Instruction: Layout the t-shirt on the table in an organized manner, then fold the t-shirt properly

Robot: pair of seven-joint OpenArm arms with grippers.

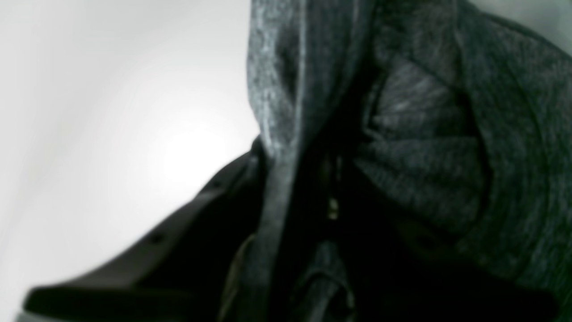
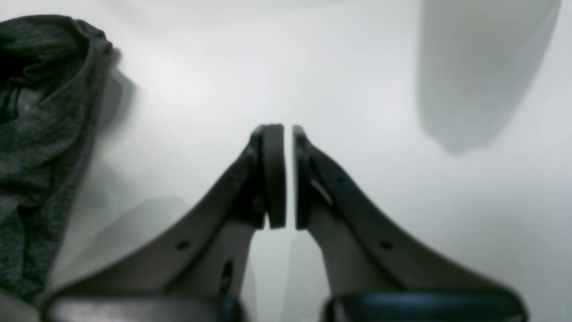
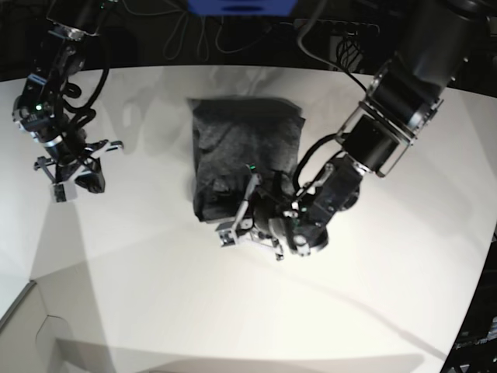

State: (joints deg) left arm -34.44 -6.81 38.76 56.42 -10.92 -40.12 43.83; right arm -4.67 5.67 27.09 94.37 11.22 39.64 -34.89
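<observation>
Table [image 3: 155, 295] carries the shirt [image 3: 245, 151] folded compactly toward its far edge, sitting square for the next fold; my left claw [image 3: 260, 214] grasps bunched cloth at the shirt's near edge, while my right claw [image 2: 288, 174], clenched empty, waits near the table's edge.

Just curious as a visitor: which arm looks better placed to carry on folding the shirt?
Probably the left arm: its gripper is already at the t-shirt, cloth bunched between its fingers. The right gripper hangs shut over bare table.
</observation>
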